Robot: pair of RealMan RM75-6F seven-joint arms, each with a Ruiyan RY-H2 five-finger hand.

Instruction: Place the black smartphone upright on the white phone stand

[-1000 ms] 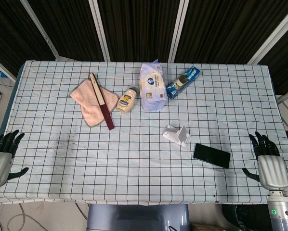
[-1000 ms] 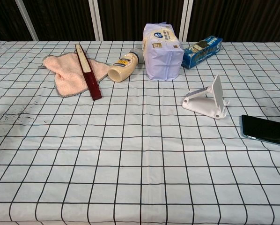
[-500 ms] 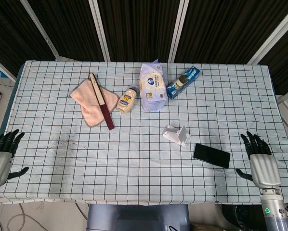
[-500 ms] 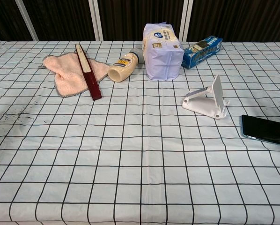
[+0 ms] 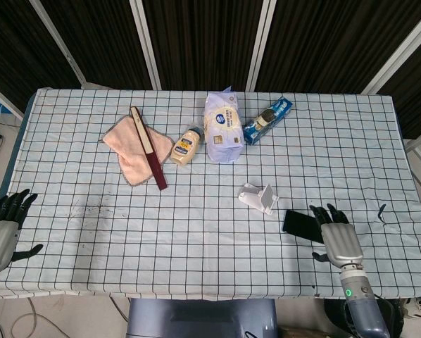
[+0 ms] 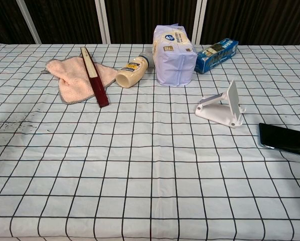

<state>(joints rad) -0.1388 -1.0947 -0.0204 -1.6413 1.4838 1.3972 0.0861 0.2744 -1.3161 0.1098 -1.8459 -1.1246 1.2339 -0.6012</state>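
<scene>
A: From the head?
B: Black smartphone (image 5: 300, 224) lies flat near the table's (image 5: 91, 232) front right edge, half covered by the empty, spread right hand (image 5: 337, 239); left hand (image 5: 1, 236) empty, partly cropped.

A: Chest?
B: Smartphone cropped; white phone stand (image 6: 221, 106) beside it.

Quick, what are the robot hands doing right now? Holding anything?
Left robot hand: open, holding nothing.
Right robot hand: open, fingers spread over the black smartphone, not gripping it.

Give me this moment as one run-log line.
phase: reach | right robot hand: open, over black smartphone's right end | smartphone: flat on table | white phone stand: empty | left robot hand: open, idle
</scene>
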